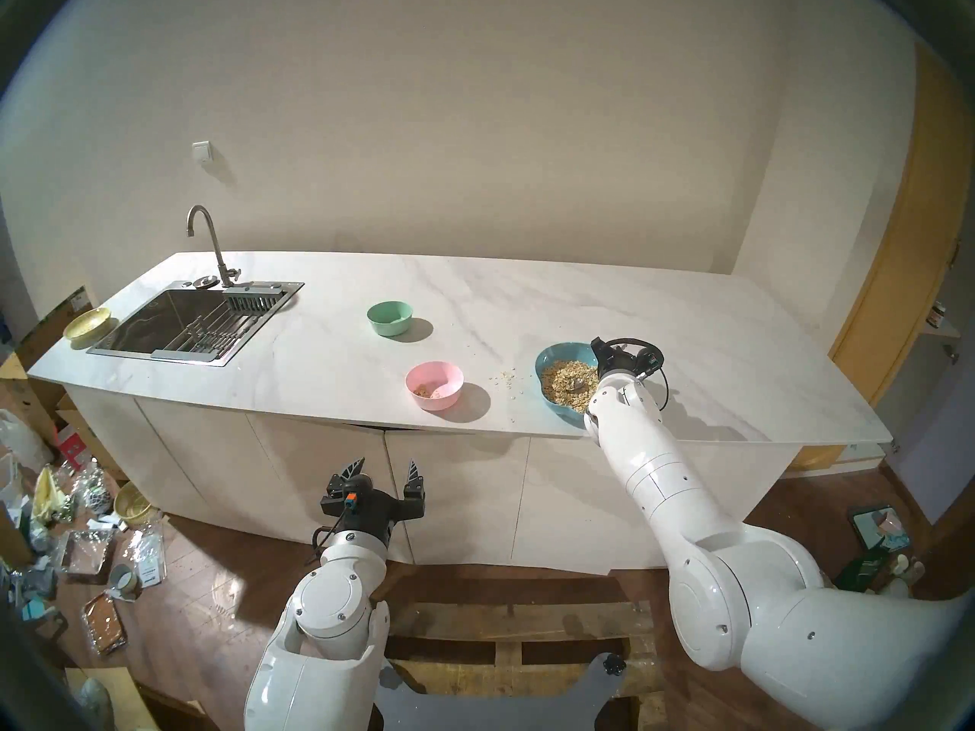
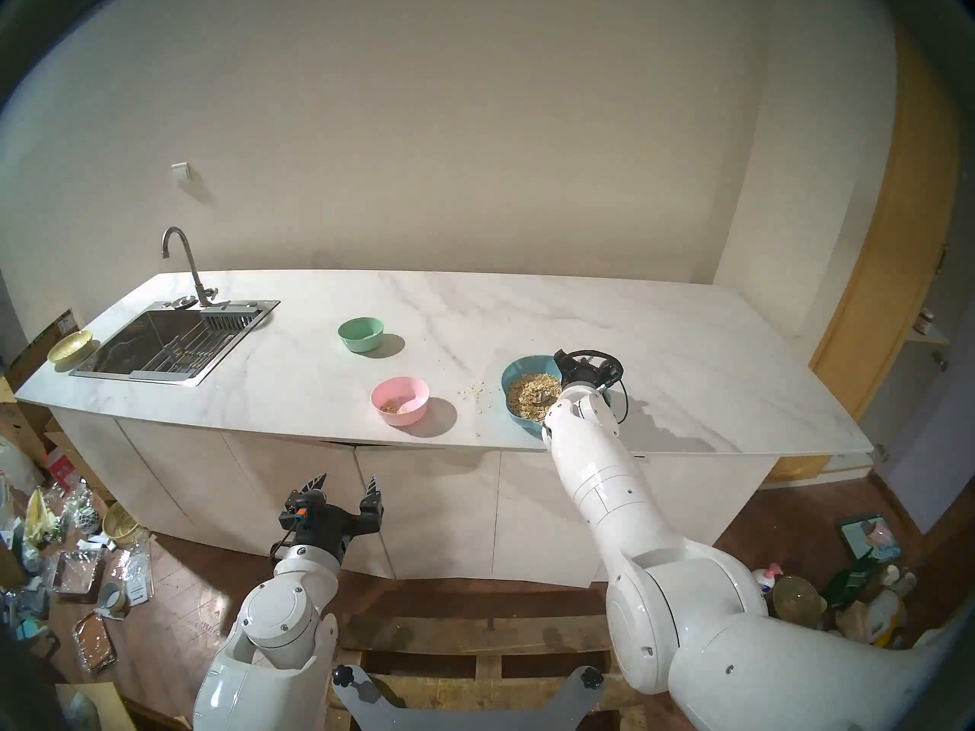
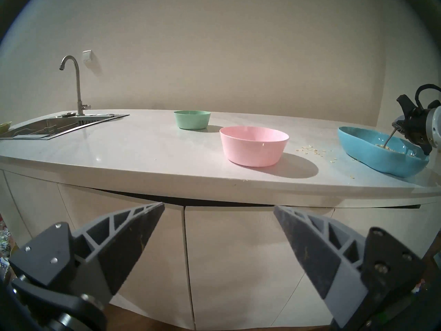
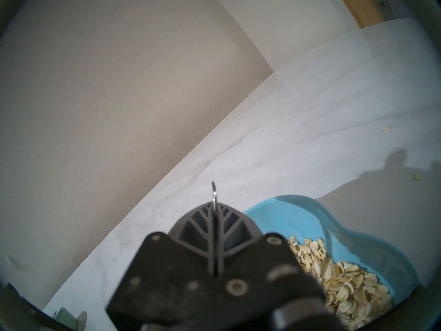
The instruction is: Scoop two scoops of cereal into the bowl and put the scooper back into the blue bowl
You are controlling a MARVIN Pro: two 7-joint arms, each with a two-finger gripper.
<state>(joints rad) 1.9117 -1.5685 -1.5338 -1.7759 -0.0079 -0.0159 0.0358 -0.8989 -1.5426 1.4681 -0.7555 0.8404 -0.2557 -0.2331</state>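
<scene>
Left gripper (image 1: 388, 468) idle, jaws apart; right gripper (image 4: 216, 210) clamps spoon (image 3: 388, 138) handle, head dug into cereal (image 1: 572, 379) in blue bowl (image 1: 548, 356), loading scoop for pink bowl (image 1: 434, 384).

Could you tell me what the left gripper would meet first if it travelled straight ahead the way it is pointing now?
Probably the pink bowl: the open left gripper points towards it over the countertop edge, though depth is hard to judge.

spoon (image 3: 388, 140): head in oats (image 1: 571, 382) | blue bowl (image 1: 548, 356): heaped | pink bowl (image 1: 434, 385): few oats
</scene>
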